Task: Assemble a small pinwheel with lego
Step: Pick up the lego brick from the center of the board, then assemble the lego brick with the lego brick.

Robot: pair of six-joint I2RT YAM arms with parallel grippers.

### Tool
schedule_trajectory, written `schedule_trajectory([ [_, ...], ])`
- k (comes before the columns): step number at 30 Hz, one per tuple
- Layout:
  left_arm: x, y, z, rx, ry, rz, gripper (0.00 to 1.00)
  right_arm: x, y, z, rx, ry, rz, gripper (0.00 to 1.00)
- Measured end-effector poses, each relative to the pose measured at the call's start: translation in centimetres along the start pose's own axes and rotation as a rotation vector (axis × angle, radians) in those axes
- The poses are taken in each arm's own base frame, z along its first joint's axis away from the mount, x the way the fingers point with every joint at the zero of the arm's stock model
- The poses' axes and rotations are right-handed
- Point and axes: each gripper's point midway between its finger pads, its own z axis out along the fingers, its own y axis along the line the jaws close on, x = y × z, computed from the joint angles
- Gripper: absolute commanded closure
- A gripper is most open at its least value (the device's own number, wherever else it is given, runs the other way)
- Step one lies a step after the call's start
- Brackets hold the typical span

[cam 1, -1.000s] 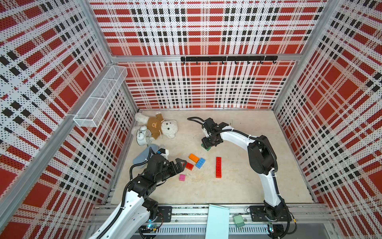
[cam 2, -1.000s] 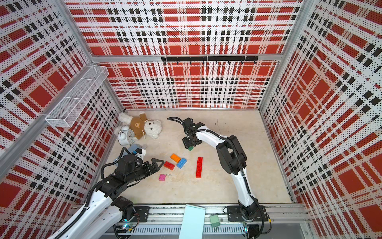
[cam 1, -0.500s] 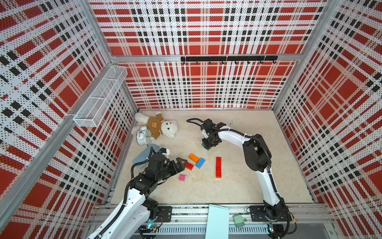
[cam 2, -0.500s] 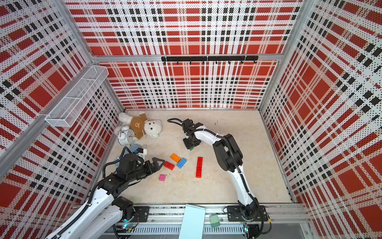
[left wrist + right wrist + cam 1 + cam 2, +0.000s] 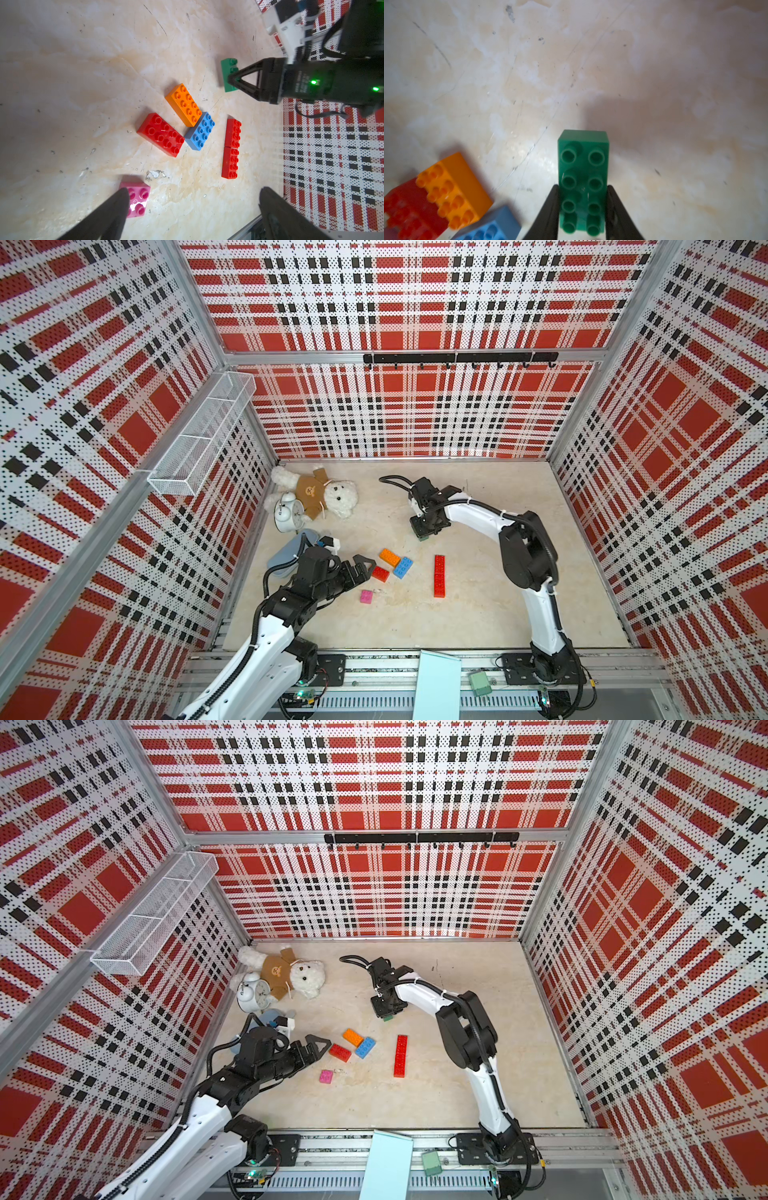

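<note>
Seven lego bricks loose on the tabletop (image 5: 478,614). Green brick (image 5: 583,180) farthest back, studs up, clamped along its long sides by the right gripper (image 5: 583,187), fingers (image 5: 550,212) pressed flush to either flank; lifted or resting, cannot tell. Left gripper (image 5: 194,190) spread wide, holding nothing, well above the table near the pink square brick (image 5: 139,195), one fingertip covering that brick's edge in the left wrist view.

Between the two grippers: orange brick (image 5: 184,105) and blue brick (image 5: 200,131) touching at a corner, red brick (image 5: 161,135) just beside both, and two more red bricks (image 5: 232,133) end to end in a straight line, a little apart from that cluster.

In the far left corner, a white teddy bear (image 5: 320,495) in a brown shirt, a white alarm clock (image 5: 286,516) against it, and a blue-grey soft item (image 5: 282,556) half hidden behind the left arm.

Beige marbled surface, scuffed and scratched. Red, black and white plaid perforated walls (image 5: 415,302) on three sides; white wire basket (image 5: 199,439) on the left wall, black hook rail (image 5: 457,358) across the back one. Pale blue sheet (image 5: 436,684) and small green box (image 5: 480,682) at the front rail.
</note>
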Motion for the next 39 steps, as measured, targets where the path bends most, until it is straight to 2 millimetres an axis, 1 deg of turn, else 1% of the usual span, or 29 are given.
schedule_trajectory([
  [4,-0.3,-1.0,0.0,0.043,-0.005,0.028,0.01,1.2,-0.3,-6.8,-0.028,-0.121,0.088,0.85],
  [6,-0.4,-2.0,0.1,0.085,-0.013,0.054,0.01,2.5,-0.8,-9.9,-0.033,-0.177,0.153,0.88],
  [7,-0.4,-2.7,0.1,0.106,-0.017,0.073,0.01,3.4,-1.1,-11.0,-0.035,-0.192,0.188,0.89],
  [9,0.3,-4.1,0.3,0.150,-0.010,0.132,0.01,5.4,-1.8,-12.1,-0.030,-0.202,0.257,0.92],
  [11,1.4,-5.6,0.4,0.188,0.002,0.205,0.01,7.8,-2.2,-11.8,-0.025,-0.183,0.319,0.93],
  [13,2.7,-7.0,0.5,0.217,0.006,0.284,0.01,10.9,-2.7,-10.8,-0.009,-0.136,0.384,0.93],
  [15,3.6,-8.0,0.5,0.242,-0.001,0.352,0.01,13.4,-2.8,-9.7,0.006,-0.088,0.433,0.94],
  [17,4.2,-8.7,0.6,0.253,-0.019,0.406,0.00,15.1,-2.7,-8.7,0.017,-0.051,0.478,0.94],
  [19,4.3,-8.8,0.8,0.246,-0.036,0.433,0.00,16.0,-2.4,-8.1,0.019,-0.034,0.517,0.94],
  [21,4.1,-8.6,1.3,0.226,-0.052,0.442,0.01,16.1,-1.8,-7.6,0.011,-0.032,0.545,0.95],
  [25,3.7,-7.6,2.1,0.189,-0.062,0.439,0.01,15.6,-0.6,-6.4,-0.004,-0.038,0.582,0.96],
  [31,2.9,-5.9,2.3,0.159,-0.089,0.409,0.01,15.5,0.0,-4.0,0.018,0.006,0.596,0.96],
  [35,2.2,-5.5,1.9,0.164,-0.114,0.391,0.00,14.7,0.3,-3.8,0.020,0.004,0.592,0.96],
  [39,2.1,-5.1,1.9,0.161,-0.116,0.382,0.01,13.9,0.5,-4.1,0.018,-0.001,0.582,0.97],
])
